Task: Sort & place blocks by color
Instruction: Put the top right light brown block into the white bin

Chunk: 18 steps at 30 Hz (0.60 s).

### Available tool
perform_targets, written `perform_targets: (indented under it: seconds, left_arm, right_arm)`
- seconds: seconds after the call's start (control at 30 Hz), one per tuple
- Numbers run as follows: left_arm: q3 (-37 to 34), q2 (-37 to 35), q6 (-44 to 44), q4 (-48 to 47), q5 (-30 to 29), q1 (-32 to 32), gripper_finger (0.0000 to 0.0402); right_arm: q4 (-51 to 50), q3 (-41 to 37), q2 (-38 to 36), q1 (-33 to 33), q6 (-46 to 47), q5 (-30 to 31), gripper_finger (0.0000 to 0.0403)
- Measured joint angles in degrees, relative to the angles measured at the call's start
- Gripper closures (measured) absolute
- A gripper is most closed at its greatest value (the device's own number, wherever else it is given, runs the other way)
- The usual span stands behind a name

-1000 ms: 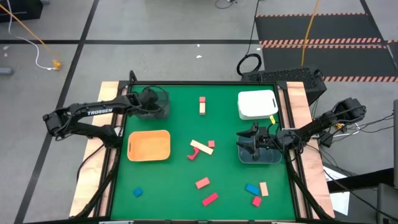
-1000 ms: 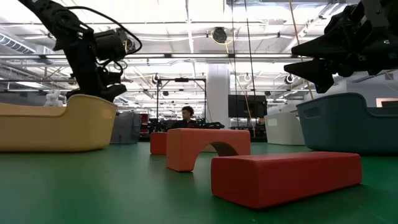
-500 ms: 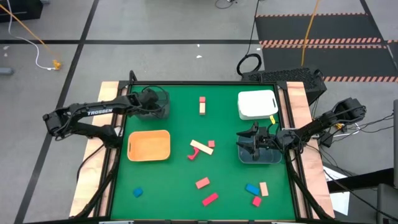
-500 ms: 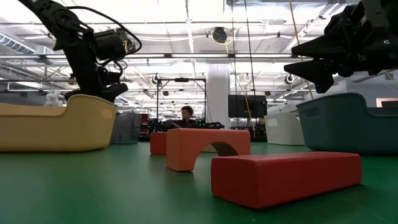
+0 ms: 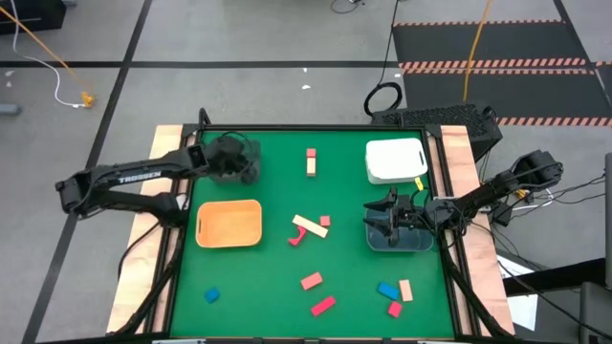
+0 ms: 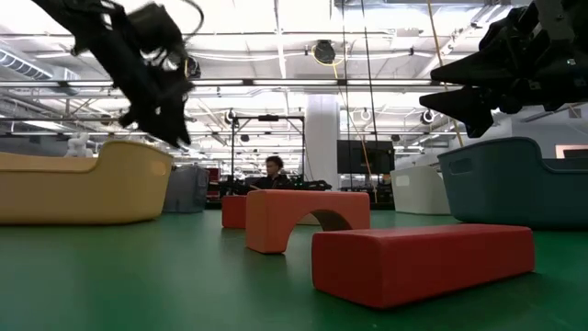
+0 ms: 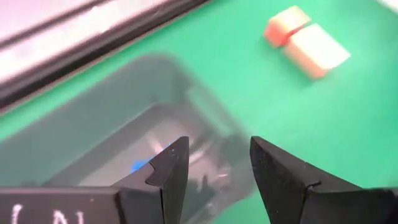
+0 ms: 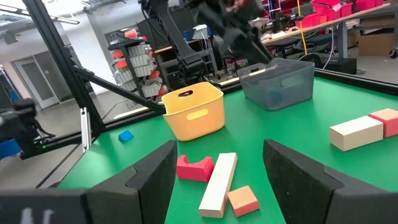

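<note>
The left end effector [image 7: 214, 171], fingers apart and empty, hangs over the dark green bin [image 5: 237, 159], whose rim it could clip.

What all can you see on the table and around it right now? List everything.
Red or pink blocks: six, one at the far edge, two mid-table including a curved piece, three along the near edge.
Tan blocks: three, one far, one bar mid-table, one near the right corner.
Blue blocks: three, two on the near mat, one inside the dark bin.
Orange bin: one, left side.
Dark bin: one, far left.
White bin: one, far right.
Grey-blue bin: one, right side.
Person: one, in the room behind.
Left end effector: open, above the dark bin.
Right end effector: open, over the grey-blue bin.
</note>
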Motion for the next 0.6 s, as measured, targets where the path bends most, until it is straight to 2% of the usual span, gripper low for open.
perform_targets:
  seconds: [0.2,0.37,0.6]
  left_arm:
    - [0.26,-4.54,3.83,5.47,4.17,-7.44,0.0229]
    - [0.26,-5.10,4.98,13.63,7.08,-14.98,0.0229]
    - [0.26,-5.12,-0.20,21.02,5.67,-23.41,0.0229]
  right_arm:
    - [0.00,0.00,-0.02,0.02,-0.02,0.02,0.0174]
    - [0.00,0.02,0.00,0.00,0.00,0.00,0.0174]
    - [0.00,0.01,-0.01,0.02,-0.02,0.00,0.0174]
